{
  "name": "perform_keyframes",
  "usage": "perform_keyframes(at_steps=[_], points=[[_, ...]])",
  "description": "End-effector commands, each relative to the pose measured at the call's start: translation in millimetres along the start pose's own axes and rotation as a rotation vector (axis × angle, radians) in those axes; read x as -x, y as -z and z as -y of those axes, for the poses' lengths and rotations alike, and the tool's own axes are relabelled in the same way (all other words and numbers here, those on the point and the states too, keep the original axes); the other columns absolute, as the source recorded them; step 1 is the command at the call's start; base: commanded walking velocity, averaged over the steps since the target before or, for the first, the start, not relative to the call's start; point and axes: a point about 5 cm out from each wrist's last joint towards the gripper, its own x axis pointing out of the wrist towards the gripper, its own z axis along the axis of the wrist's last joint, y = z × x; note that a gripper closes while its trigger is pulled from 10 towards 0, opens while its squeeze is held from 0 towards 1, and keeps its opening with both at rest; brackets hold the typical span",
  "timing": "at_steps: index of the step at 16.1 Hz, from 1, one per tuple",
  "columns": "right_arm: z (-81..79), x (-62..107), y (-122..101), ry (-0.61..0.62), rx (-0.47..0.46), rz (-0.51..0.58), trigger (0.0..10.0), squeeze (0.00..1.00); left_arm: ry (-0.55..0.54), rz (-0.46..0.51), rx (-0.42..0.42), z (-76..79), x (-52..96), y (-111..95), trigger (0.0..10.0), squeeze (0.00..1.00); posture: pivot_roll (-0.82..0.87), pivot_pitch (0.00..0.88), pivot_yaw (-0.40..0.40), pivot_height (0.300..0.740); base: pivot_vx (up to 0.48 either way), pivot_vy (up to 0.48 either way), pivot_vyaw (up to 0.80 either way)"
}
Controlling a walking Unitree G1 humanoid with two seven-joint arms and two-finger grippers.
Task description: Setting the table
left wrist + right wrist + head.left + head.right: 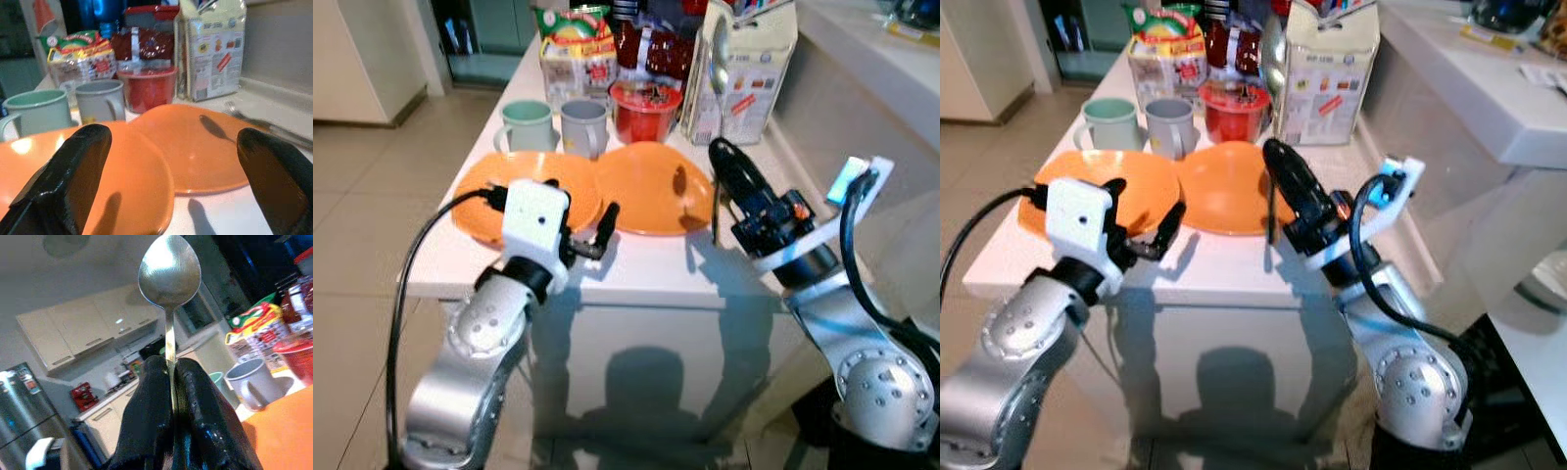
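Observation:
Two orange plates lie side by side on the white table (646, 274), the left plate (480, 186) overlapping the right plate (651, 186). Behind them stand a green mug (527, 124) and a grey mug (584, 125). My right gripper (722, 152) is raised over the right plate's right edge, shut on a silver spoon (169, 271) that it holds upright, bowl on top. A fork (254, 120) lies on the table just right of that plate. Low at the table's front edge, my left gripper (173, 161) is open and holds nothing, pointing across the plates.
A red tub (644, 110), a snack bag (576, 54) and a tall carton (749, 69) crowd the back of the table. A white counter (881, 59) runs along the right side. Tiled floor (362, 196) lies to the left.

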Motion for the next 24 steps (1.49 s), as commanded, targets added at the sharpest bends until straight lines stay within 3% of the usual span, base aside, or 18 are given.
perform_keyframes(at_steps=[1, 5, 10, 12, 17, 20, 21, 24], points=[[-2.7, 1.3, -5, 0.017, 0.045, 0.000, 10.0, 0.00, -0.006, 0.019, -0.011, 0.7, -2.2, -3, 10.0, 0.00, 0.01, 0.000, -0.053, 0.740, 0.000, 0.000, 0.00], [-8.6, 7.0, -4, 0.083, 0.171, -0.042, 10.0, 0.00, 0.007, 0.010, -0.019, -0.4, -6.3, 0, 10.0, 0.00, 0.01, 0.000, -0.071, 0.740, 0.000, 0.000, 0.00], [-1.3, 12.2, 1, 0.186, 0.236, -0.072, 10.0, 0.00, -0.005, -0.008, -0.027, -8.2, -9.8, 1, 10.0, 0.00, 0.00, 0.000, -0.049, 0.740, -0.151, 0.000, 0.00], [1.3, 22.3, 7, 0.248, 0.292, -0.082, 10.0, 0.00, 0.005, -0.024, -0.035, -9.7, -7.7, 8, 10.0, 0.00, -0.01, 0.000, -0.031, 0.740, -0.262, 0.000, 0.00], [8.1, 20.0, 10, 0.326, 0.348, -0.075, 10.0, 0.00, 0.014, 0.018, -0.018, -9.8, -24.6, 0, 10.0, 0.00, -0.03, 0.000, 0.006, 0.740, -0.262, 0.000, 0.00], [26.3, 24.3, 7, 0.476, 0.392, -0.064, 10.0, 0.00, -0.046, -0.023, 0.020, -11.8, -32.5, 11, 10.0, 0.00, -0.03, 0.000, 0.007, 0.740, 0.000, 0.000, 0.00], [33.3, 26.9, 9, 0.546, 0.438, -0.100, 10.0, 0.00, -0.081, -0.032, 0.067, -14.2, -32.1, 16, 10.0, 0.00, -0.03, 0.000, -0.002, 0.740, 0.000, 0.000, 0.00], [48.8, 25.4, 13, 0.611, 0.560, -0.157, 10.0, 0.00, -0.162, -0.075, 0.065, -22.1, -35.5, 30, 10.0, 0.00, -0.01, 0.000, -0.011, 0.740, 0.000, 0.000, 0.00]])
